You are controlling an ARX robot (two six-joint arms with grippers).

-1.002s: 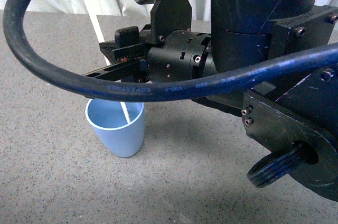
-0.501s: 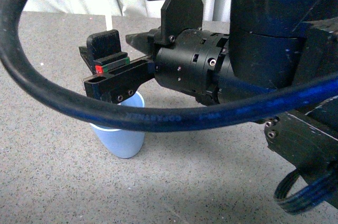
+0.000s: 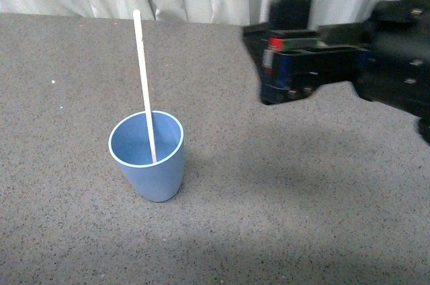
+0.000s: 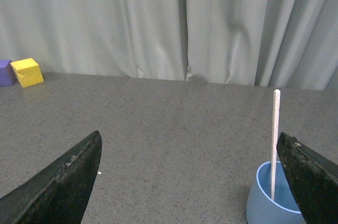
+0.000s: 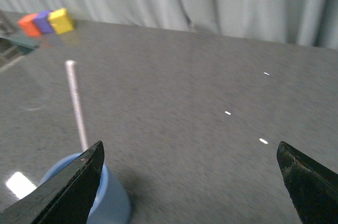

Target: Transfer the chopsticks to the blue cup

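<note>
The blue cup [image 3: 149,158] stands upright on the grey table. The pale chopstick [image 3: 142,76] stands in it, leaning slightly left, with about half its length above the rim. My right gripper [image 3: 269,50] is open and empty, blurred, up and to the right of the cup. In the right wrist view the cup [image 5: 113,203] and chopstick [image 5: 76,105] sit beside one finger of the open gripper [image 5: 190,145]. In the left wrist view the cup [image 4: 266,203] and chopstick [image 4: 274,139] are beside one finger of the open, empty left gripper [image 4: 187,134].
A yellow block [image 4: 27,72] and a purple block [image 4: 5,72] lie at the table's far edge by the grey curtain. The right wrist view shows them [image 5: 60,19] with an orange block [image 5: 29,23]. The grey table [image 3: 269,197] spreads around the cup.
My right arm was close over the cup, hiding the chopstick. It has drawn away to the right, open. The chopstick stays standing free in the cup.
</note>
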